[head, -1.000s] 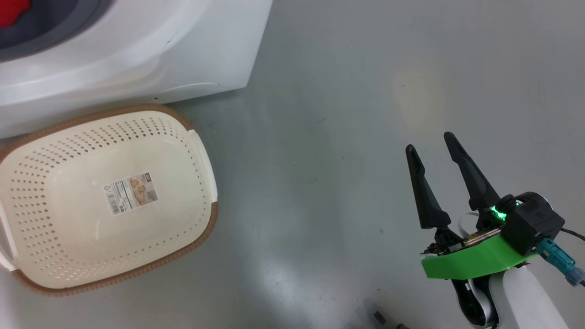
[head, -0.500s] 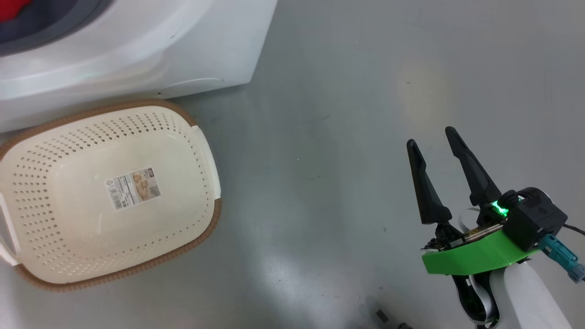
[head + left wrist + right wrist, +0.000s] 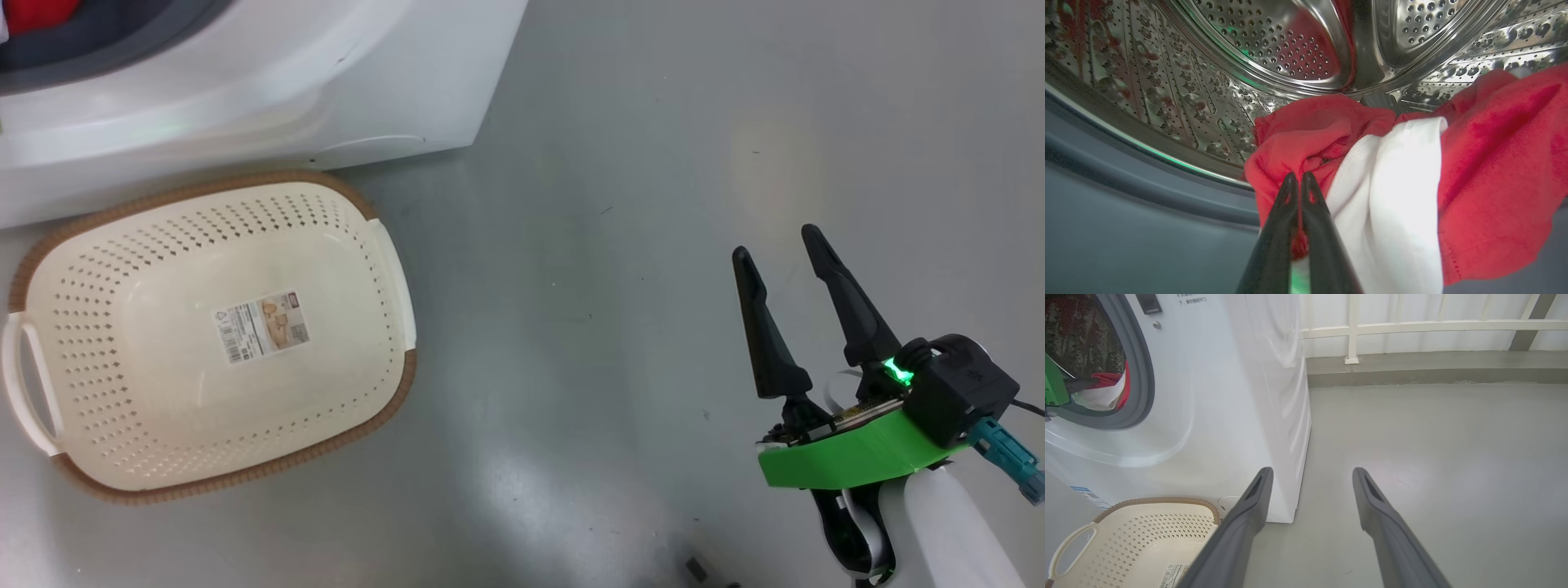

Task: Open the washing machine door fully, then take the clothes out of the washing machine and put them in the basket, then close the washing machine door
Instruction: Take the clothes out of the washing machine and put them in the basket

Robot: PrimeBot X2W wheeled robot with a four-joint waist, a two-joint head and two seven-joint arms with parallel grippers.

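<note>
- Left gripper (image 3: 1299, 177): reached into the washing machine (image 3: 1229, 396), low at the mouth of the steel drum (image 3: 1274, 49). Jaws pressed together, red cloth showing in the slit between them; clamped on a fold of the clothes (image 3: 1494, 163).
- Clothes: red bundle with a white part in the middle. It lies at the drum's near lip, against the grey rubber ring (image 3: 1142, 375). In the right wrist view the bundle shows low in the round opening, with a dark finger of the left gripper running into it.
- Basket (image 3: 245, 181): on the floor (image 3: 588, 343), just in front of the machine's lower front panel, left of the right gripper and well apart from it. Open side up, sticker (image 3: 263, 327) visible on its bottom, white handle at the left end.
- Right gripper (image 3: 774, 242): near right, hanging over bare floor, clear of machine and basket. Jaws wide apart, nothing between them. Green light lit at its base.
- Blue label (image 3: 1088, 496) low on the machine's front, above the basket.
- White railing (image 3: 1412, 326) along the far side.
</note>
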